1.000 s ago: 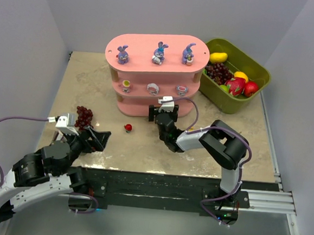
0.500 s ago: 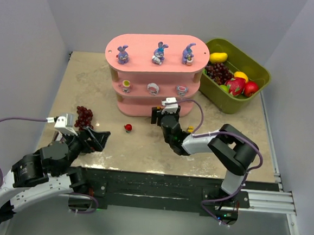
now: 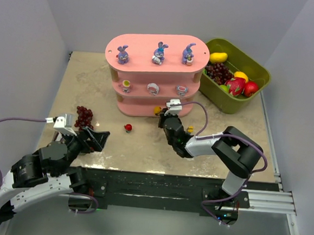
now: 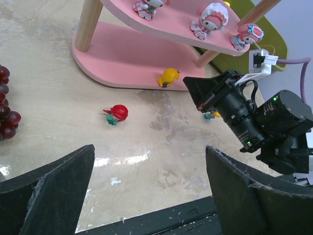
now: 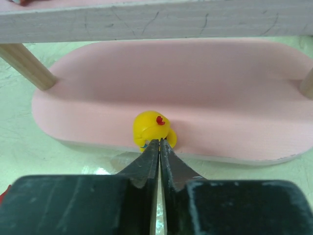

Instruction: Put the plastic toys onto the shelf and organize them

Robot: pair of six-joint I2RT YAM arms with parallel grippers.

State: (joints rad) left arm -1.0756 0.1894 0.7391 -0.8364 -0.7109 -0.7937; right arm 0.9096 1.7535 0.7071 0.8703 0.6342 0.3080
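Although the left claw [image 3: 94, 138] hangs with its fingers wide apart over the near-left bench [image 3: 89, 85], holding nothing, most of the sorting looks done. Just beyond it lies the dark grape bunch [image 3: 83, 116], which is no part of the job. Next comes the small red toy [image 3: 128, 128], loose on the bench in front of the shelf [image 3: 141, 44] and apart from it, so it is yet to be placed.

On the shelf, three purple bunnies [image 3: 160, 52] stand in a row on the top board and three pink-and-white figurines [image 3: 153, 88] on the middle one. The bottom board carries only the yellow toy [image 5: 151, 128], right at its front edge. The right claw [image 5: 159, 143] has its fingers pressed together, tips at the toy's near underside; whether they nip it or merely touch it I cannot tell. Right of that arm's wrist, a third small toy [image 3: 190, 129] sits on the bench, also unplaced. By my reckoning seven of nine are up and two are left.
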